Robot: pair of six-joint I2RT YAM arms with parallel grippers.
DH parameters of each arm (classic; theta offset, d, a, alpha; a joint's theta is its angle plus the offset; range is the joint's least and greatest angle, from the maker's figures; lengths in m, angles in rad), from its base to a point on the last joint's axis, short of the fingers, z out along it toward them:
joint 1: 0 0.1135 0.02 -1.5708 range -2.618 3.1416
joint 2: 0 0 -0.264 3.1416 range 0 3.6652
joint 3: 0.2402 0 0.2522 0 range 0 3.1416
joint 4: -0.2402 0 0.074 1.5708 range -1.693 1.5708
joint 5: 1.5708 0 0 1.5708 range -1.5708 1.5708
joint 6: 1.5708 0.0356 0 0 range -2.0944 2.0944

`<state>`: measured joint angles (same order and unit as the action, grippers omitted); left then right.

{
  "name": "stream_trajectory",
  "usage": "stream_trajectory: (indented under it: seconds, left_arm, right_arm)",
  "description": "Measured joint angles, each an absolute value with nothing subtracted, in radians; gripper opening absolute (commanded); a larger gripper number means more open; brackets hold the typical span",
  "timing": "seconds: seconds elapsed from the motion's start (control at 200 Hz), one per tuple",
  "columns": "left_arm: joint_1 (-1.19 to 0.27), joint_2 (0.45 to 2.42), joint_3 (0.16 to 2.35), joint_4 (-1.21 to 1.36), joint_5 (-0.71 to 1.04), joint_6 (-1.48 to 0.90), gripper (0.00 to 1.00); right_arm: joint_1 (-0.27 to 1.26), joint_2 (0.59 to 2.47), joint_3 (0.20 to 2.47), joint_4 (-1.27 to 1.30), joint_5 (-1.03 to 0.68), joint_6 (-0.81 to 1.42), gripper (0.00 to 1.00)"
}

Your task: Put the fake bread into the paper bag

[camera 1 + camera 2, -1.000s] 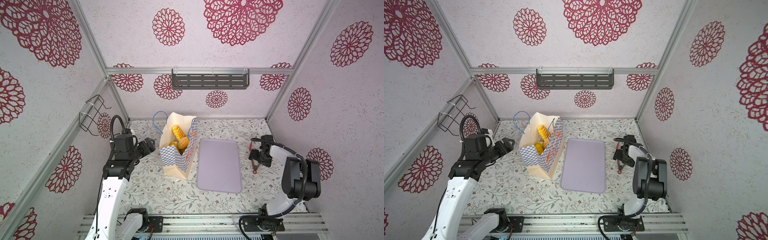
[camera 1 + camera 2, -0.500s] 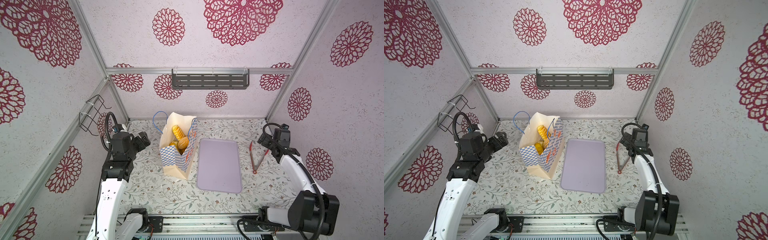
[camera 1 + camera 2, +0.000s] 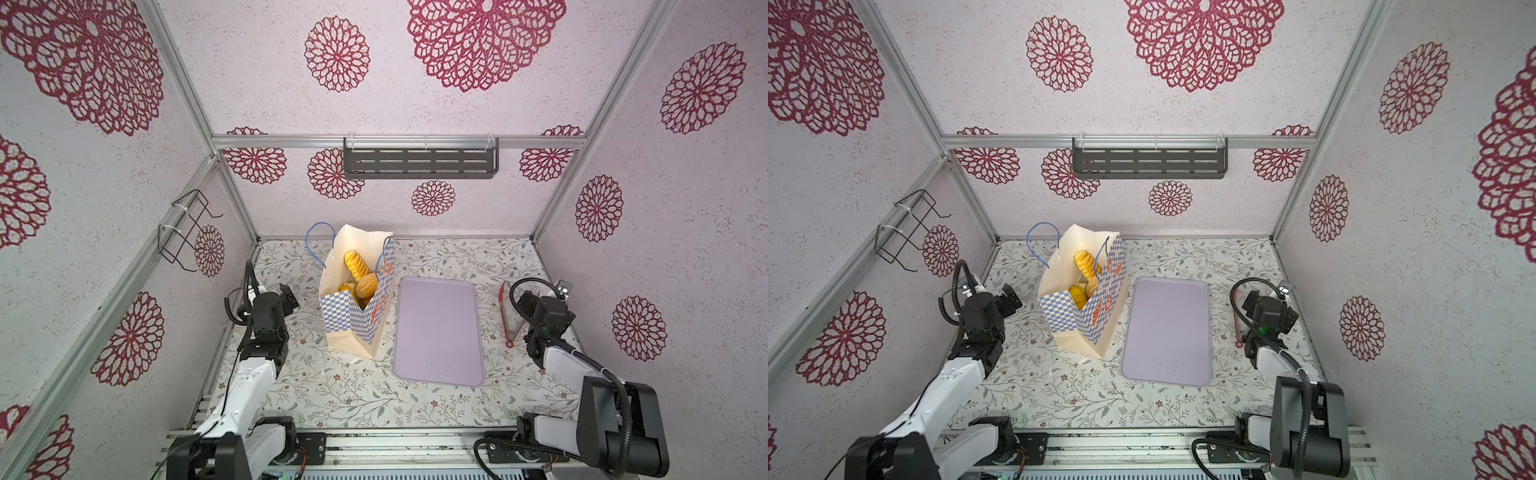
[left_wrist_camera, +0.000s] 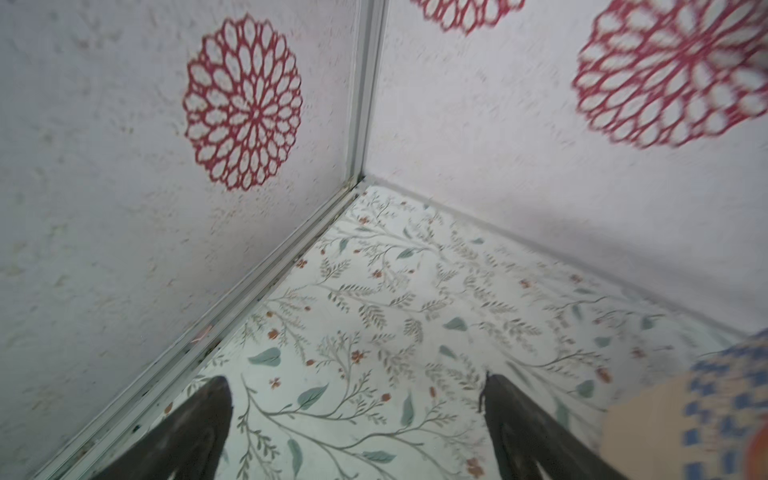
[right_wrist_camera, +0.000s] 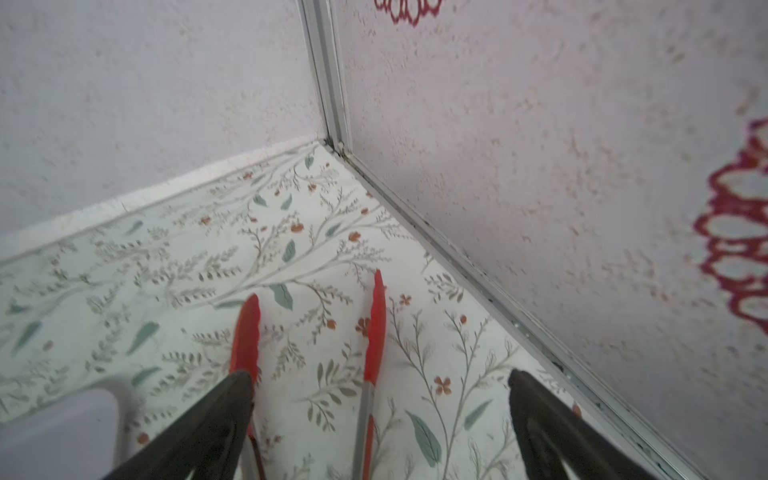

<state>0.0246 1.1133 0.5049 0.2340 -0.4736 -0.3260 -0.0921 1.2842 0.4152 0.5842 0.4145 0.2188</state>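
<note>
- Tray [image 3: 438, 328]: flat at the middle of the desk [image 3: 332, 395].
- Bag [image 3: 357, 320]: upright, just left of the tray.
- Bread [image 3: 356, 266]: inside the bag.
- Tongs [image 5: 374, 324]: near the right edge.
- Left gripper [image 4: 355, 380]: wide open, empty, near the left edge.
- Right gripper [image 5: 380, 375]: wide open, empty, over the tongs.

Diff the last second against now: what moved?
The right gripper, down at the tongs a second ago, lifted off them, swung toward the back corner, then drew back; it hangs open above them. The left gripper swung and came down beside the paper bag, open. Tongs, bag, fake bread inside it and the tray stayed put.
</note>
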Motion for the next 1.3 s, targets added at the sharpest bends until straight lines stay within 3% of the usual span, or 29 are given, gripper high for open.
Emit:
stream_trajectory:
  seconds: [0.325, 0.615, 0.776, 1.301]
  left_arm:
    - [0.028, 1.392, 0.452, 0.471, -0.525, -0.287, 0.97]
    - [0.062, 1.421, 0.509, 0.551, -0.469, -0.234, 0.97]
    - [0.084, 1.536, 0.364, 0.869, -0.426, -0.206, 0.97]
    - [0.086, 1.558, 0.412, 0.893, -0.407, -0.194, 0.97]
  right_arm:
    - [0.024, 1.341, 0.416, 0.716, 0.458, 0.088, 0.99]
    - [0.054, 1.408, 0.278, 0.912, 0.438, 0.078, 0.99]
    - [0.056, 1.547, 0.237, 1.061, 0.383, 0.054, 0.99]
    - [0.06, 1.554, 0.231, 1.18, 0.365, 0.042, 0.99]
